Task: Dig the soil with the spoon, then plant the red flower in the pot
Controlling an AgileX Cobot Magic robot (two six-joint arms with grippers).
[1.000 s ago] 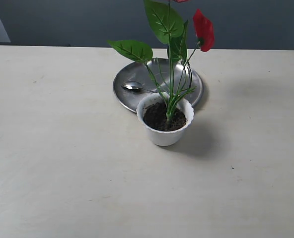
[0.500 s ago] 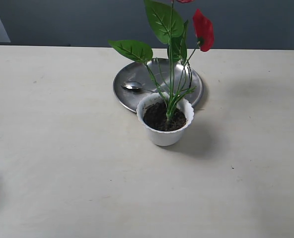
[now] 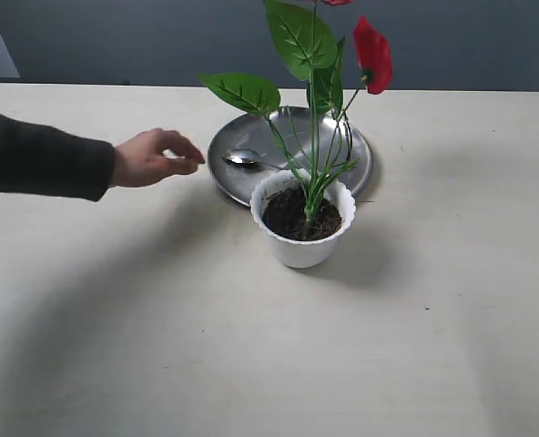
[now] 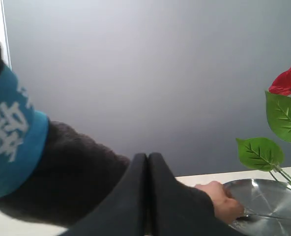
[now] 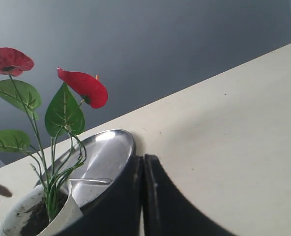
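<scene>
The white pot (image 3: 303, 238) stands mid-table with dark soil (image 3: 288, 215) inside and the red flower (image 3: 372, 53) upright in it, stems rooted in the soil. The spoon (image 3: 244, 159) lies on the steel plate (image 3: 353, 166) just behind the pot. No gripper shows in the exterior view. In the left wrist view my left gripper (image 4: 147, 155) is shut and empty, with the flower (image 4: 289, 78) far off. My right gripper (image 5: 143, 157) is also shut and empty, well away from the pot (image 5: 64, 215), soil (image 5: 35, 220), flower (image 5: 84, 86) and spoon handle (image 5: 89, 181).
A person's hand (image 3: 156, 157) on a dark-sleeved arm (image 3: 42, 155) reaches in from the left, fingers beside the plate's rim and near the spoon's bowl. The same hand (image 4: 224, 200) and sleeve (image 4: 67, 172) fill much of the left wrist view. The plate (image 5: 108, 147) lies behind the pot.
A person's hand and arm have come in from the left and now reach the plate's edge by the spoon. Pot, flower and spoon have not moved.
</scene>
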